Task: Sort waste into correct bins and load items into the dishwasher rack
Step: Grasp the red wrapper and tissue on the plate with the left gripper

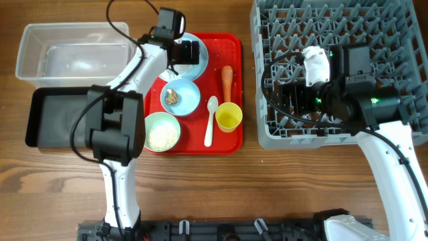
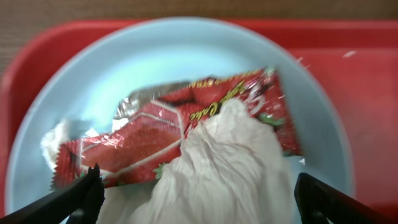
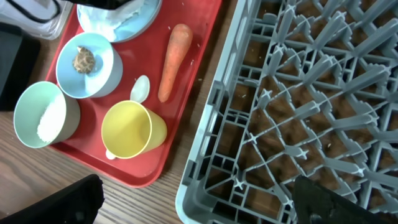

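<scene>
My left gripper (image 2: 199,202) is open, low over the pale blue plate (image 2: 186,56), its fingers either side of the crumpled white tissue (image 2: 230,162), which lies on the red-and-white wrapper (image 2: 155,134). In the overhead view it is over the plate (image 1: 204,59) at the red tray's back. My right gripper (image 3: 199,202) is open and empty above the front left edge of the grey dishwasher rack (image 3: 298,112). On the tray are the carrot (image 3: 171,59), yellow cup (image 3: 127,130), small blue bowl (image 3: 102,78) with a brown lump (image 3: 83,60), green bowl (image 3: 25,112) of rice (image 3: 51,119), and white spoon (image 1: 210,120).
The flat red tray (image 1: 234,47) sits mid-table. The clear tub (image 1: 27,53) stands at the far left, with the black tray (image 1: 53,117) in front of it. The rack (image 1: 401,40) fills the right side. Bare wood lies in front.
</scene>
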You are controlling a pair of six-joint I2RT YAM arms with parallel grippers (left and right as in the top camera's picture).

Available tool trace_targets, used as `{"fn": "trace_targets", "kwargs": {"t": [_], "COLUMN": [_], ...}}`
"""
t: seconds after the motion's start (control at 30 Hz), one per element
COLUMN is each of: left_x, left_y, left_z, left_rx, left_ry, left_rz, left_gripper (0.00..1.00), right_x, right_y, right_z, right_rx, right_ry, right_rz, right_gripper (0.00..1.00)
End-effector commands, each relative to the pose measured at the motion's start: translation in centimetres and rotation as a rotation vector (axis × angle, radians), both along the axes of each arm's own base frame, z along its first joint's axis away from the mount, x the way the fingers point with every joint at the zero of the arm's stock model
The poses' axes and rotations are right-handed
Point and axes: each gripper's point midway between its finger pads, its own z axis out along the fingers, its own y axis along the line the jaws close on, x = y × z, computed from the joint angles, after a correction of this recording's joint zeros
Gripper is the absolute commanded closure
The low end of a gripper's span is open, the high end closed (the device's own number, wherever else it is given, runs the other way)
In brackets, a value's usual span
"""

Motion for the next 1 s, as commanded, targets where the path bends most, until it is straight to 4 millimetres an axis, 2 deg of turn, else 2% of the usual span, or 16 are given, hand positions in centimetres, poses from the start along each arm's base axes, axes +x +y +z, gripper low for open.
{"fn": "trace_targets", "kwargs": {"t": [0.0, 0.07, 0.13, 0.17, 0.2, 0.3, 0.37, 0.4, 0.43, 0.5, 0.53, 0.57, 0.67, 0.8, 0.93, 0.97], "left_x": [0.2, 0.0, -0.1, -0.1, -0.1, 0.2, 1.1, 1.7, 1.8, 0.6, -1.0, -1.5, -2.2, -2.2, -1.9, -1.8], "left_y": [0.7, 0.7, 0.6, 0.6, 0.6, 0.6, 0.6, 0.7, 0.8, 2.3, 5.1, 6.7, 13.6, 23.1, 28.7, 29.5], "left_z": [-3.4, -5.2, -5.5, -5.5, -5.5, -4.0, 0.2, 4.3, 6.2, 16.9, 22.5, 23.5, 23.8, 20.6, 15.4, 13.8], "left_rx": [0.041, 0.043, 0.045, 0.045, 0.045, 0.035, -0.007, -0.041, -0.055, -0.107, -0.111, -0.095, -0.034, 0.007, 0.025, 0.026], "left_ry": [0.039, 0.064, 0.072, 0.072, 0.072, 0.046, -0.027, -0.093, -0.121, -0.284, -0.37, -0.385, -0.372, -0.318, -0.233, -0.205], "left_rz": [-0.017, -0.018, -0.019, -0.019, -0.019, -0.013, 0.033, 0.064, 0.075, 0.111, 0.157, 0.194, 0.34, 0.522, 0.623, 0.637], "left_gripper": [0.0, 0.0, 0.4, 0.81, 0.96, 0.96, 0.96, 0.96, 0.96, 0.96, 0.96, 0.96, 0.96, 0.96, 0.95, 0.86], "right_x": [0.0, -0.1, -0.2, -0.2, -0.2, -0.2, -0.2, -0.2, -0.2, -0.2, -0.2, -0.2, -0.2, -0.2, -0.2, -0.2], "right_y": [0.3, 0.3, 0.2, 0.2, 0.2, 0.2, 0.2, 0.2, 0.2, 0.2, 0.3, 0.3, 0.3, 0.3, 0.3, 0.2], "right_z": [0.3, 0.2, 0.2, 0.2, 0.2, 0.2, 0.2, 0.2, 0.2, 0.2, 0.2, 0.2, 0.2, 0.2, 0.2, 0.2], "right_rx": [0.002, 0.001, 0.001, 0.001, 0.001, 0.001, 0.001, 0.001, 0.001, 0.001, 0.003, 0.003, 0.005, 0.013, 0.013, 0.013], "right_ry": [-0.001, 0.006, 0.009, 0.009, 0.009, 0.009, 0.009, 0.009, 0.009, 0.009, 0.009, 0.009, 0.01, 0.017, 0.017, 0.017], "right_rz": [0.023, 0.023, 0.022, 0.022, 0.022, 0.022, 0.022, 0.023, 0.022, 0.022, 0.019, 0.019, 0.017, 0.002, 0.002, 0.002], "right_gripper": [0.0, 0.0, 0.0, 0.0, 0.0, 0.0, 0.0, 0.0, 0.0, 0.0, 0.0, 0.0, 0.0, 0.0, 0.0, 0.0]}}
